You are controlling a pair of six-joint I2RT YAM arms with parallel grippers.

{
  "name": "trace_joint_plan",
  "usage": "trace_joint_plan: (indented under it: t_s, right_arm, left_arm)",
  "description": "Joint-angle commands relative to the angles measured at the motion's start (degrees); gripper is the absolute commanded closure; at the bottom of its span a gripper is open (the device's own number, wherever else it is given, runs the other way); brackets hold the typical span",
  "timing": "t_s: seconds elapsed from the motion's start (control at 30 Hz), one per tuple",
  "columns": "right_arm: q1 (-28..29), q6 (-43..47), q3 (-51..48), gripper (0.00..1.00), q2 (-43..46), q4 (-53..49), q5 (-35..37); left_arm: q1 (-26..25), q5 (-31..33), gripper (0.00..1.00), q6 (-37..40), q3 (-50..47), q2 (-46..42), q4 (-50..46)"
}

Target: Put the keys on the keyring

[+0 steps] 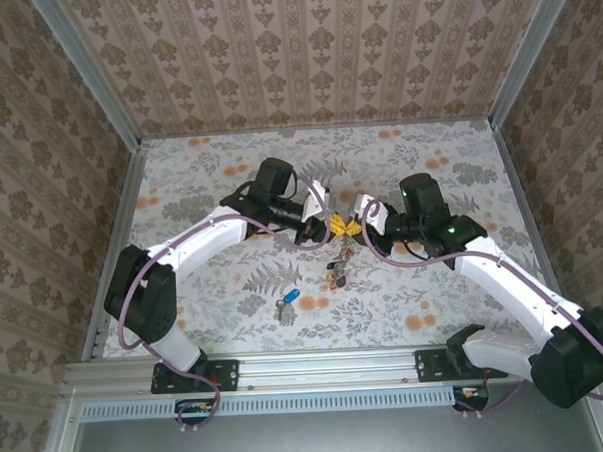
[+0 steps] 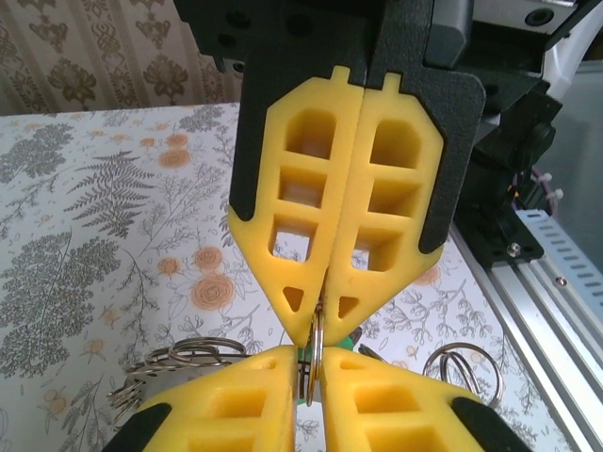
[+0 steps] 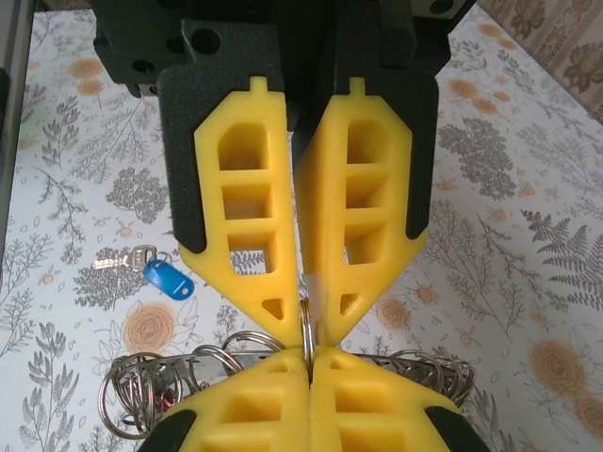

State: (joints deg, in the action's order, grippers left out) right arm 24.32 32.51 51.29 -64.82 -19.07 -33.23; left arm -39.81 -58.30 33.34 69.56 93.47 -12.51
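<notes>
Mid-counter [image 1: 194, 181], our left tool [image 2: 318, 322] and right tool [image 3: 306, 325] meet tip to tip, the right one clamped on the thin wire ring [image 1: 339, 240]. It looks light, stiff and slippery, so bare wire is the best hold. The blue key [image 1: 288, 300] lies apart, nearer us. We cannot make out the ring's opening.

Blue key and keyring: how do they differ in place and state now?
The blue key lies flat and free on the table; the keyring is pinched by the right end effector. The blue key has one blue head; the keyring carries many small coloured pieces. Both have metal parts.
</notes>
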Motion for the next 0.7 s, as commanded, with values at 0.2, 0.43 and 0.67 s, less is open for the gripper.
trace_joint_plan:
  t_s: [0.2, 0.43, 0.67]
  right_arm:
    - [1.9, 2.9, 5.2, 0.96, -1.0, -3.5, 1.5]
    - [2.6, 1.0, 4.7, 0.9, -0.1, -1.6, 3.6]
    - [-1.3, -4.6, -3.2, 0.83, 0.6, 6.2, -3.4]
  left_arm:
    - [-1.8, -0.9, 0.85, 6.2, 4.3, 0.3, -8.4]
    - [-1.5, -4.6, 1.0, 3.2, 3.2, 0.0, -4.3]
    - [0.2, -10.2, 1.0, -9.5, -3.6, -2.6, 14.8]
